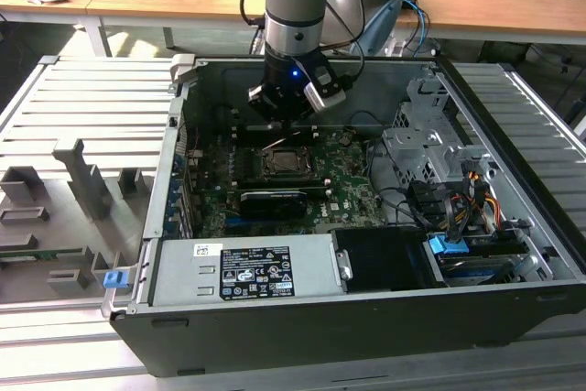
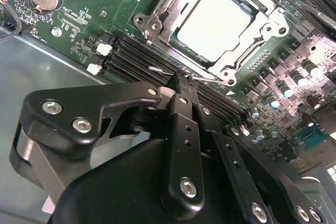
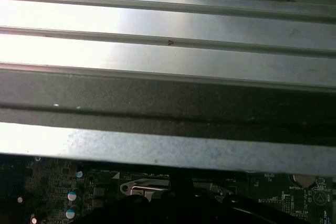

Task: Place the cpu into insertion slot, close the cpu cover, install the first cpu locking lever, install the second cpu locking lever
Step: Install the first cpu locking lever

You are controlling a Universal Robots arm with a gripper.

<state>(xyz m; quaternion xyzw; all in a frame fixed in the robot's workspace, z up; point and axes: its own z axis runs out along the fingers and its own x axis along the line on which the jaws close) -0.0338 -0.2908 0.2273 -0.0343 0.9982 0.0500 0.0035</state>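
In the second wrist view the gripper [image 2: 181,80], fingers pressed together at a thin wire locking lever [image 2: 210,80], sits just beside the insertion slot [image 2: 157,24], where the cpu [image 2: 218,22] lies under the cpu cover [image 2: 252,56].

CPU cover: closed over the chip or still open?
Closed. In the second wrist view the cover lies flat around the cpu, whose silvery top shows through its cut-out. The gripper sits beside the socket.

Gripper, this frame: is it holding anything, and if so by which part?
The gripper appears shut at the end of a thin wire locking lever beside the closed cpu cover, with the cpu already seated. Whether it grips or just presses the lever cannot be told.
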